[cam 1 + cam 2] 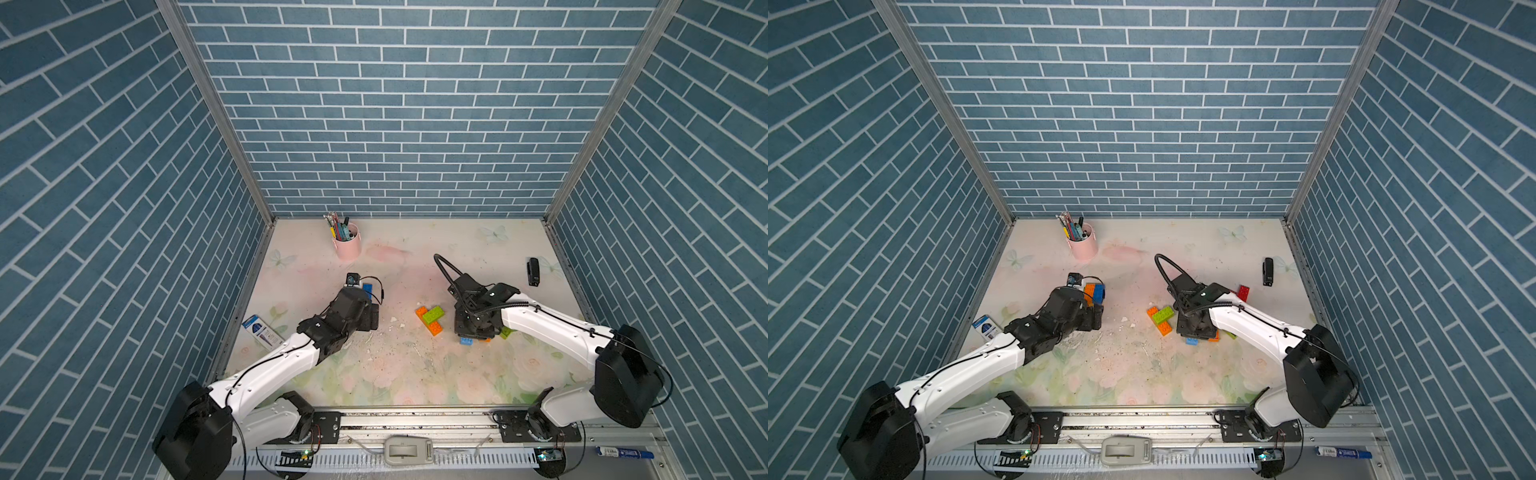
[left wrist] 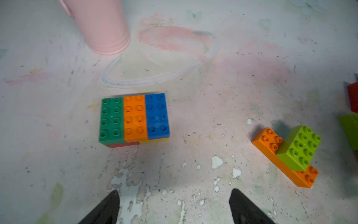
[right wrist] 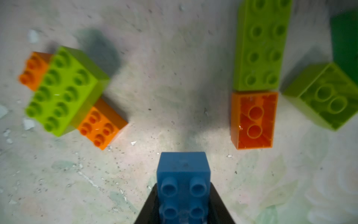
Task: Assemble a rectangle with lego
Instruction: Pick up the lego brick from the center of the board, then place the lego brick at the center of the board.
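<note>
Two arms share the worktop (image 1: 395, 374). Toward its left edge, the left gripper (image 2: 176, 205) hangs with its jaws apart and empty, just short of the built block (image 2: 134, 118). The block is made of dark green, orange and blue bricks pressed side by side over a red and yellow lower layer, and it forms the rectangle so far. It lies between that gripper and the pink cup (image 2: 102, 27) near the far edge. The open gripper is probably placed there to steady the block when another brick is pressed on. Mid-worktop sits the lime-and-orange stack (image 2: 298, 147), lime laid crosswise on orange, apart from the block. Toward the right edge, the right gripper (image 3: 183, 210) is clamped on a blue brick (image 3: 183, 174), holding it by its long sides so that one end projects free for placing. It is lifted slightly. Beyond it lie spares: a lime brick (image 3: 261, 44), studs up, touching an overturned orange brick (image 3: 253, 120), and just beside these an overturned lime brick (image 3: 319, 97).
</note>
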Robot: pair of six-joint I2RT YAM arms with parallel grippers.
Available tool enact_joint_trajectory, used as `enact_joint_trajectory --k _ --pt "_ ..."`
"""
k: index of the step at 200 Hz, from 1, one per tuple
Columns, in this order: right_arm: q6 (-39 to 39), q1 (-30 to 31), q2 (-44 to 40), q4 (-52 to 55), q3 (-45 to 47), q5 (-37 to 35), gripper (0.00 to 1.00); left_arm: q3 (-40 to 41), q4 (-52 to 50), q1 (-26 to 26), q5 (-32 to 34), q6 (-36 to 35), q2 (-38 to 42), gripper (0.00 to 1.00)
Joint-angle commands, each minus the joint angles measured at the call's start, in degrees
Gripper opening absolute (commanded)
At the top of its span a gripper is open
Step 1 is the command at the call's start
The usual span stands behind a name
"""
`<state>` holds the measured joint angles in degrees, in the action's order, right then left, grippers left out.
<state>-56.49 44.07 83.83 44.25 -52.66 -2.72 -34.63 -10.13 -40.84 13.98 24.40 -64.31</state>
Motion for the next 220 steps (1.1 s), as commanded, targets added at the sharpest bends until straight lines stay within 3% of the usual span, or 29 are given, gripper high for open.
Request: enact_joint_trajectory --k 1,14,33,46,63,84,117,140,176,220 --pt "-14.2 0.5 2.3 -8.3 2.5 1.6 0.26 0.5 7.9 -3.6 3.4 -0.3 -1.6 0.91" --pt "-15.8 0.5 4.2 -9.3 2.5 2.3 0.30 0.5 8.7 -4.9 3.5 0.2 -2.5 0.91" --pt "-17.1 0.5 5.3 -11.2 3.1 4.5 0.44 1.2 9.4 -5.8 3.7 0.5 -1.9 0.91" --pt "-15.5 0.5 4.4 -10.8 2.7 6.6 0.54 2.0 9.3 -5.8 4.1 0.6 -0.4 0.91" --pt "-11.3 0.4 -0.7 -6.5 2.9 7.1 0.60 2.8 7.9 -5.8 4.9 0.1 1.8 0.91" --pt "0.9 -2.6 -5.2 -0.4 1.0 6.1 0.61 4.4 7.6 -5.8 5.2 -0.7 3.8 0.92" --pt "22.7 -7.0 3.6 1.0 -4.4 10.7 0.61 4.5 10.3 -5.8 3.1 -0.8 2.2 0.92" --pt "30.7 -7.2 7.5 -0.5 -6.0 12.4 0.68 4.9 13.5 -6.1 0.7 -0.3 0.6 0.93" --pt "33.4 -7.8 11.9 -2.9 -5.6 19.6 0.73 5.9 14.3 -6.1 0.5 0.6 -0.1 0.94" --pt "30.1 -3.7 8.1 -1.6 -4.4 19.4 0.76 5.8 13.5 -6.1 2.3 0.2 0.1 0.94"
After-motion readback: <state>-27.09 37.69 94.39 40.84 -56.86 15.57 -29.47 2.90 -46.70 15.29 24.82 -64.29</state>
